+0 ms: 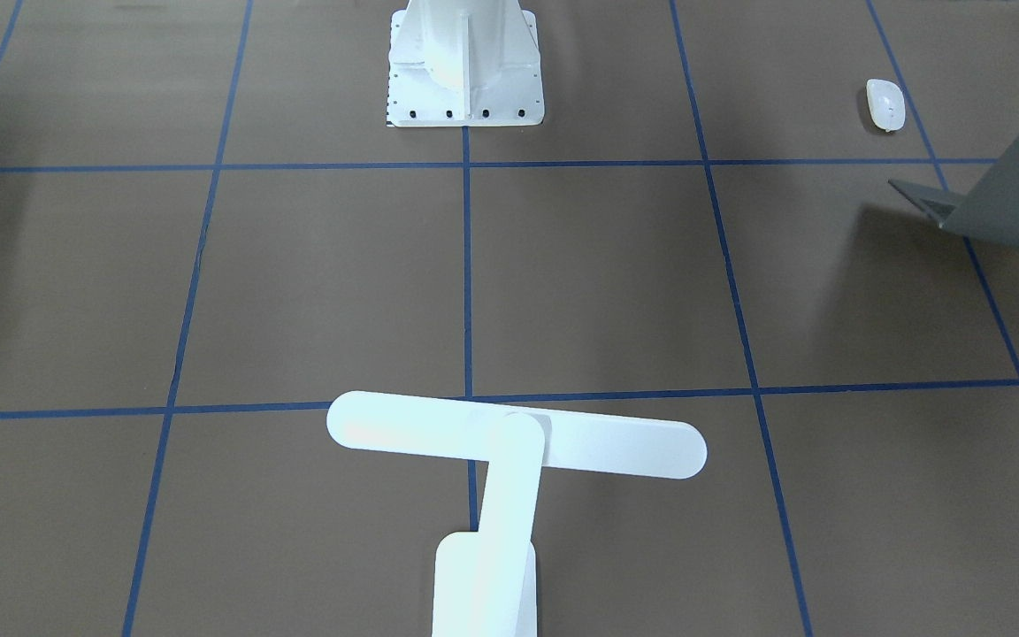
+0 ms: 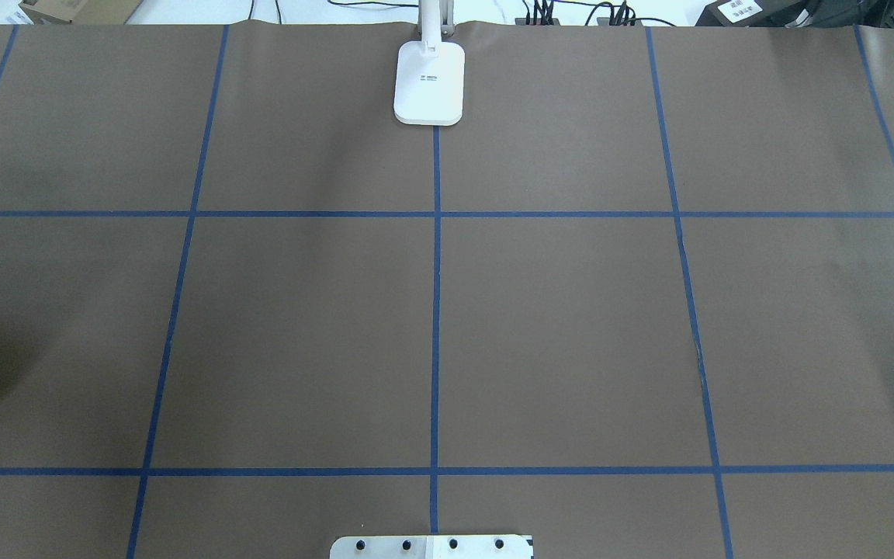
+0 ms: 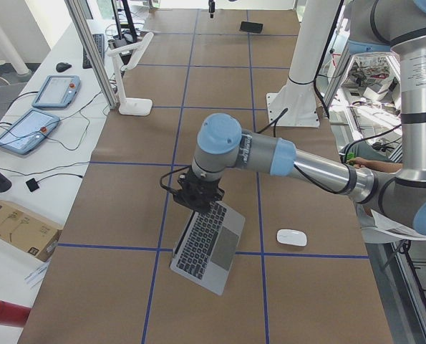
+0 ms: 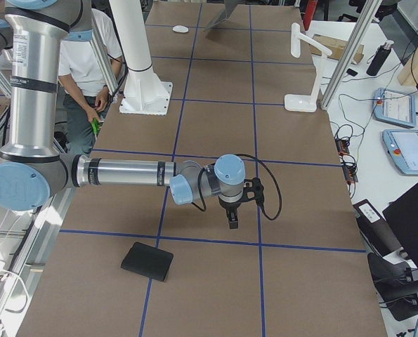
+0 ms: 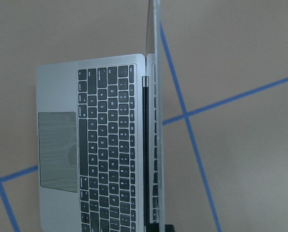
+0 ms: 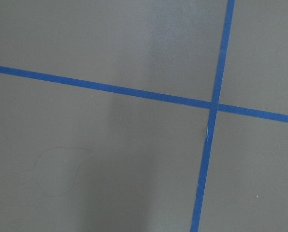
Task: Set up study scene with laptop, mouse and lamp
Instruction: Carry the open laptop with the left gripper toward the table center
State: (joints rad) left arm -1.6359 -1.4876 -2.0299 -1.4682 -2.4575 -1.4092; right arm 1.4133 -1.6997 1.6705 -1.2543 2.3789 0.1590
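At the robot's left end of the bench (image 3: 119, 208), your left claw (image 3: 198, 203) hangs directly over the laptop (image 3: 207, 244), at the hinge end of its keyboard, so that arm is the nearer one. The right claw (image 4: 233, 219) points down at bare paper well apart, toward the other end. The left claw is pinched on the laptop, and the right claw is spread wide. From the left wrist, the slim grey lid stands edge-on, about upright, its hinge line running away from the camera beside black keys and a grey trackpad. The white mouse (image 3: 291, 237) lies near the laptop, on the robot's side. The lamp (image 3: 130, 72) stands well apart.
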